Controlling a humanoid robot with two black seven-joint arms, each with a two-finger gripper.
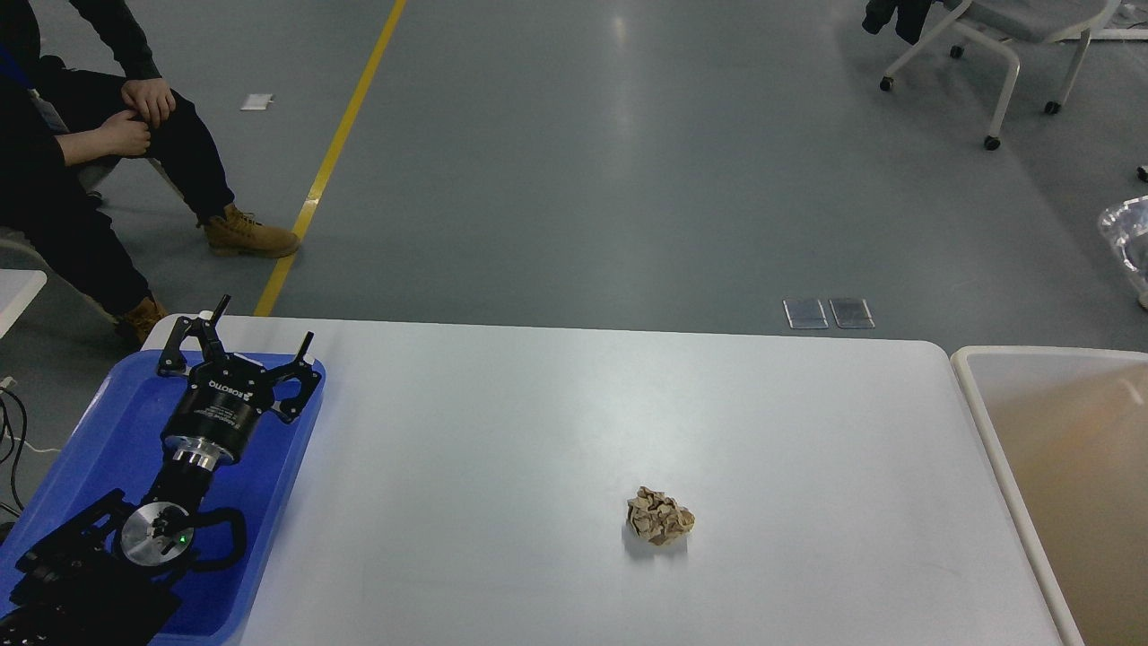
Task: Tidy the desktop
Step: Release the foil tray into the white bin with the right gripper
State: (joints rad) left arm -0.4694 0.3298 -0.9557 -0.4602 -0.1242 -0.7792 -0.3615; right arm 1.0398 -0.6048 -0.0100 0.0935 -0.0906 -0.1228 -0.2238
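The white desktop (556, 422) fills the lower part of the head view. A crumpled brown paper ball (659, 518) lies on it, right of centre and near the front. My left gripper (262, 326) is open and empty, held over the far end of the blue tray (108, 422) at the left, far from the paper ball. My right arm and gripper are out of view.
A beige, white-rimmed bin (987, 431) stands against the desktop's right edge. A seated person (99, 152) is beyond the far left corner. A wheeled chair (987, 54) stands at the far right, and a piece of shiny foil (1130, 242) shows at the right edge.
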